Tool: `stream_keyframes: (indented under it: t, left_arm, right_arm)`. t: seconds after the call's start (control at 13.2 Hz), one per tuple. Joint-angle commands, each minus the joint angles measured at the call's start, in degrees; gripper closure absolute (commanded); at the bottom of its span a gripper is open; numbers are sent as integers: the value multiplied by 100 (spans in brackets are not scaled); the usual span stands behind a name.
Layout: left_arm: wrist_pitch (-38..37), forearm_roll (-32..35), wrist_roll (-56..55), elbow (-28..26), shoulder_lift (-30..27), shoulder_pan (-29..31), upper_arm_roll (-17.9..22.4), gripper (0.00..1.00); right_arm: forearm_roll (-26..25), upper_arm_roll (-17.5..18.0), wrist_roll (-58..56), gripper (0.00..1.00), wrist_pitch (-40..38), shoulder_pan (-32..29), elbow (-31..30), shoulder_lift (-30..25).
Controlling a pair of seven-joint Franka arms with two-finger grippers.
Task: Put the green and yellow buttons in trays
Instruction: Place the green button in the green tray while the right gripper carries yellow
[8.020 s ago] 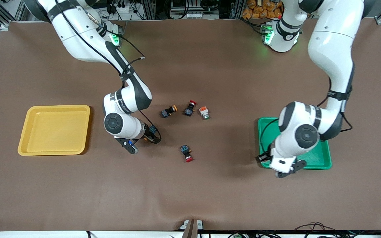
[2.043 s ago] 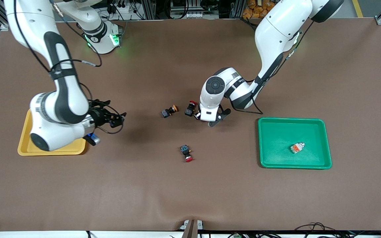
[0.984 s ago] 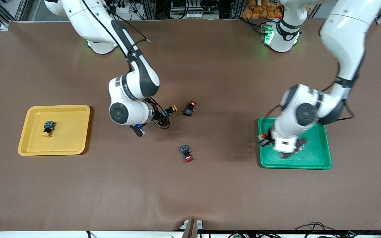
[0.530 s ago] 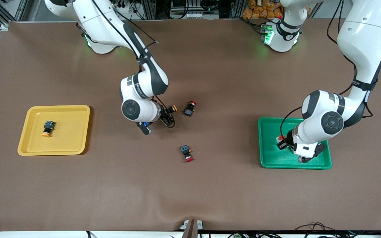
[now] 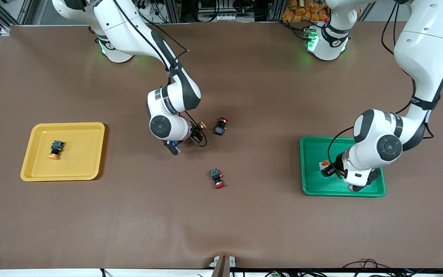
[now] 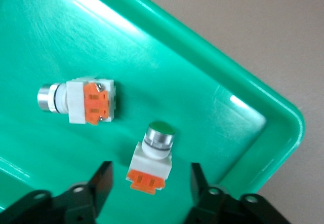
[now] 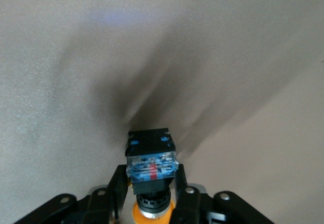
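My left gripper [image 6: 149, 172] [image 5: 330, 171] is open, above the green tray [image 5: 312, 150] [image 6: 61, 31]. A green-capped button [image 6: 153, 158] [image 5: 324, 164] lies below its fingers, apart from both. A second green-capped button [image 6: 83, 101] lies beside it in the tray; the arm hides it in the front view. My right gripper [image 7: 150, 182] [image 5: 197, 131] is closing on a dark yellow-capped button [image 7: 151, 158] [image 5: 201, 125] at mid-table. Another yellow-capped button [image 5: 55, 149] lies in the yellow tray [image 5: 81, 154].
Two dark red-capped buttons lie on the brown mat: one [image 5: 220, 125] just beside my right gripper, toward the left arm's end, and one [image 5: 217, 179] nearer the front camera.
My left arm carried a green button to the green tray and now stands open above it. My right arm came from the yellow tray and is closing on the mid-table yellow button.
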Motion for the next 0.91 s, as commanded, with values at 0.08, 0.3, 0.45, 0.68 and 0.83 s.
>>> stream_keyframes:
  t: [0.08,0.3,0.45,0.68,0.83]
  left_arm:
    - [-419,37,110,224,-346,19,-92,0]
    - [-1866,28,110,1136,-444,-61,-188,0]
    - [-2590,28,137,1568,-566,9,-372,0]
    - [-2707,28,898,1666,-987,18,-373,0]
    - [-3021,-42,1942,1718,-1234,167,-373,0]
  right_arm:
    - [-1,-86,-54,100,-129,-14,-101,-144]
    - [-10,-611,-1016,100,-1153,-76,-92,-398]
    - [-10,-1122,-1757,100,-1858,-76,-58,-539]
    - [-280,-1781,-2652,100,-2492,-76,-57,-636]
    - [-536,-2281,-3504,100,-2792,-76,-57,-645]
